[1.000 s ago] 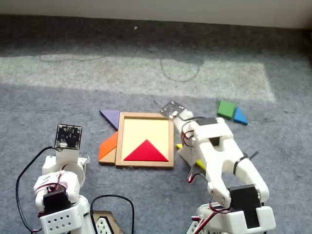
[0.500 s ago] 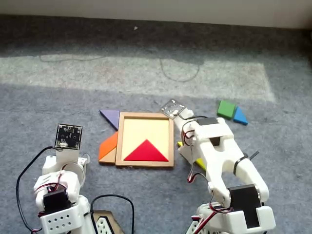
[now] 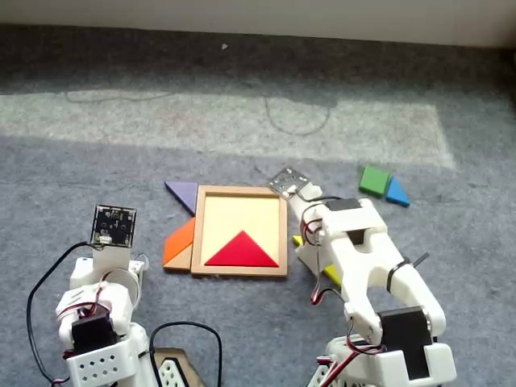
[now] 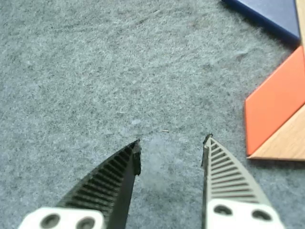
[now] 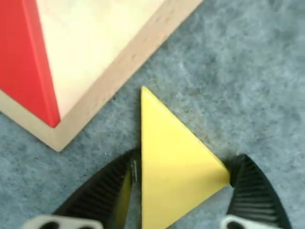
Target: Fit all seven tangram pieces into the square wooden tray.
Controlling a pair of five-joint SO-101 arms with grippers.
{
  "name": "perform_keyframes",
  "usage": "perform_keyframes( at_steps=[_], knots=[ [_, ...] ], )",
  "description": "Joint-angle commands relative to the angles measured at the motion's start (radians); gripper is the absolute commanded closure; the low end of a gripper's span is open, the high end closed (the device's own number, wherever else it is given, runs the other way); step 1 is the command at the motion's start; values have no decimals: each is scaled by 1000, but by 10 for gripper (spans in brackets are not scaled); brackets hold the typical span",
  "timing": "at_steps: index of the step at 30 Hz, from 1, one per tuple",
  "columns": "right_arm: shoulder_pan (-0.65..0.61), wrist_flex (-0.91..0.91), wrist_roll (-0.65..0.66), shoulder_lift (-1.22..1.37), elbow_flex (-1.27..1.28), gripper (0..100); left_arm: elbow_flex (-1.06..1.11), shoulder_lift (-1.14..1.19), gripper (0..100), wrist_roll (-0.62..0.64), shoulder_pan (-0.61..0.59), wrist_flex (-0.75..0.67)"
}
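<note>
In my right wrist view the yellow triangle (image 5: 176, 176) lies on the grey carpet (image 5: 248, 71) just beside a corner of the square wooden tray (image 5: 124, 62), apart from its rim, while the red triangle (image 5: 24, 57) sits inside the tray. My right gripper (image 5: 186, 162) straddles the yellow piece, one finger against its straight edge and the other at its far corner. My left gripper (image 4: 171, 145) hangs parted over bare carpet, holding nothing, near the orange piece (image 4: 276, 95).
</note>
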Motion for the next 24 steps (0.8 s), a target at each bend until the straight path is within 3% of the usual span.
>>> perform_keyframes(
  at_steps=[1, 10, 24],
  knots=[
    [7, -7, -12, -2, -1, 834, -5, -8, 776, -12, 4, -15],
    [7, 102, -12, -15, -12, 881, -5, -8, 776, -12, 4, -15],
    [2, 326, -18, -15, -249, 913, -5, -8, 776, -12, 2, -15]
  ],
)
